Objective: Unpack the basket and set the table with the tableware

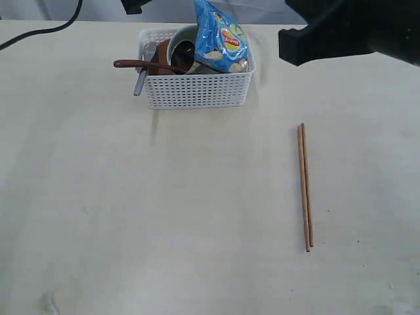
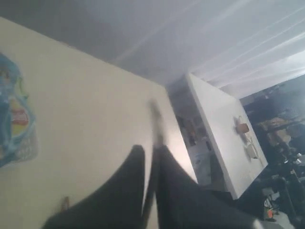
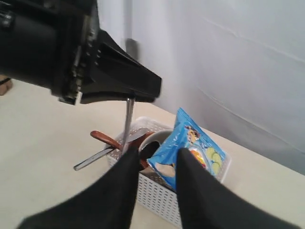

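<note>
The white basket (image 1: pixel 197 90) stands at the far middle of the table (image 1: pixel 164 216). It holds a pale bowl (image 1: pixel 182 47), a reddish-brown wooden spoon (image 1: pixel 141 64), a brown plate edge (image 1: pixel 163 47) and a steel utensil (image 1: pixel 140 82) leaning over the rim. Two wooden chopsticks (image 1: pixel 305 187) lie on the table to the right. My left gripper (image 2: pixel 151 150) is shut on a thin steel utensil (image 3: pixel 128 119), fork or knife I cannot tell, hanging above the basket (image 3: pixel 190 200). My right gripper (image 3: pixel 157 162) is open and empty, short of the basket.
A blue snack bag (image 1: pixel 222 36) stands upright in the basket's right end. A black cable (image 1: pixel 39 31) runs across the far left corner. The right arm's black body (image 1: pixel 341 29) hangs over the far right of the table.
</note>
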`<state>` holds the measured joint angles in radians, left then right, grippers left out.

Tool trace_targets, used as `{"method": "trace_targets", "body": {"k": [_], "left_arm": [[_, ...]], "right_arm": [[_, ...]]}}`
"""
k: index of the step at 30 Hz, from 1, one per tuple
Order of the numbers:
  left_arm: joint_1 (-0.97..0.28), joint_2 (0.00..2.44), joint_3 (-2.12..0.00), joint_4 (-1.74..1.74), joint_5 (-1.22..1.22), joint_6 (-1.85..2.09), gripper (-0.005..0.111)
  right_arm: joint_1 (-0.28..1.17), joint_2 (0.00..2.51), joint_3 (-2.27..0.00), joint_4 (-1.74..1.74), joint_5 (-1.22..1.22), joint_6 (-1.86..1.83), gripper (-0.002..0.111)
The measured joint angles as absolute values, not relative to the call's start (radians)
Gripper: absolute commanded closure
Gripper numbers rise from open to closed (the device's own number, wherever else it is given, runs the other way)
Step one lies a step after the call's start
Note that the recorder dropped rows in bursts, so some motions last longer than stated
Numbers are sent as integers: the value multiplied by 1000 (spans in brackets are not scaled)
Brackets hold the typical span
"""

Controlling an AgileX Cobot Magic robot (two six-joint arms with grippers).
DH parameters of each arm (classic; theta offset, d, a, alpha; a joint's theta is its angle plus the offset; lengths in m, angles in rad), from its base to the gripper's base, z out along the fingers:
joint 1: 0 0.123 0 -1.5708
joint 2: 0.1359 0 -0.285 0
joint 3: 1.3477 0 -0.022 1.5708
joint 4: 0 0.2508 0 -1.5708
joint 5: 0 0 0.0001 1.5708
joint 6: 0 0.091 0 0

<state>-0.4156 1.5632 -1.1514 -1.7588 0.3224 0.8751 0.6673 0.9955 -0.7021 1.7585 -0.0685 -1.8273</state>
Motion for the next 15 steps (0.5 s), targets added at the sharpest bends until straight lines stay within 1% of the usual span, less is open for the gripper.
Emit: {"method": "trace_targets", "body": {"k": [2, 9, 12, 15], "left_arm": [[-416, 1566, -1148, -1751, 322, 888, 107], [-416, 1566, -1148, -1747, 341, 958, 107], [-413, 1566, -1148, -1744, 373, 1015, 107], [-381, 1566, -1148, -1693, 438, 1022, 107]], "right_arm": [[669, 995, -702, 1756, -54, -1827, 65], [669, 995, -702, 1756, -58, -1827, 64], [669, 994, -702, 1754, -104, -1827, 64], [669, 981, -702, 1750, -195, -1827, 64]]}}
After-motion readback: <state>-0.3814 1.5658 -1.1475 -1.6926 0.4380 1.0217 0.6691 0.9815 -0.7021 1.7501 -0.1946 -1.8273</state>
